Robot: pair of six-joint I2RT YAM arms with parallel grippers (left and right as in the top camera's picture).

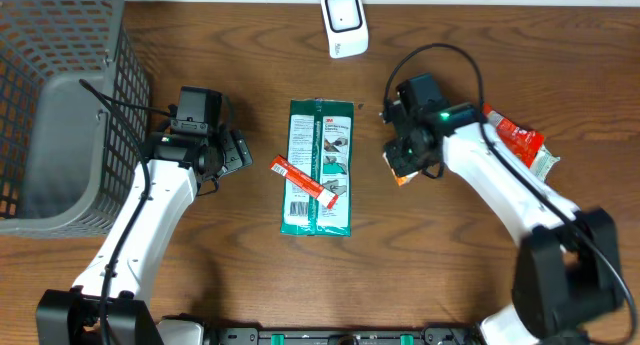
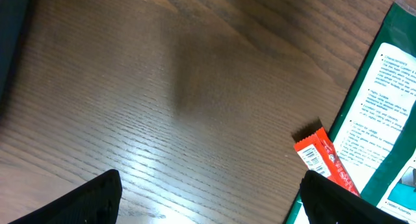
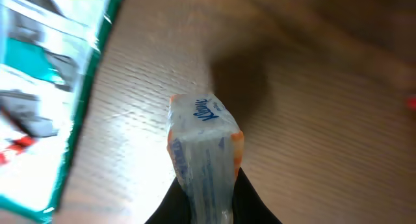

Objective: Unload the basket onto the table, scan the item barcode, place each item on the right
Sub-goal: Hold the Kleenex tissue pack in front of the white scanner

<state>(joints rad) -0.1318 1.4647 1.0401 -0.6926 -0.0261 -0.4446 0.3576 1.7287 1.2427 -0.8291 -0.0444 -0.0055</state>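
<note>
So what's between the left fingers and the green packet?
A small red bar, its end resting on the green packet; the overhead view shows it.

Green packet (image 1: 320,167), orange-white tissue pack (image 3: 203,139)

The table (image 1: 230,45) is sheeny wood grain, the green packet (image 1: 320,130) glossy plastic, the tissue pack (image 3: 201,139) film-wrapped

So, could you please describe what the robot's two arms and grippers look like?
The left arm and right arm have white shells with black joints. Black cables loop from each; a green light glows on the right wrist. Fingers are black.
</note>
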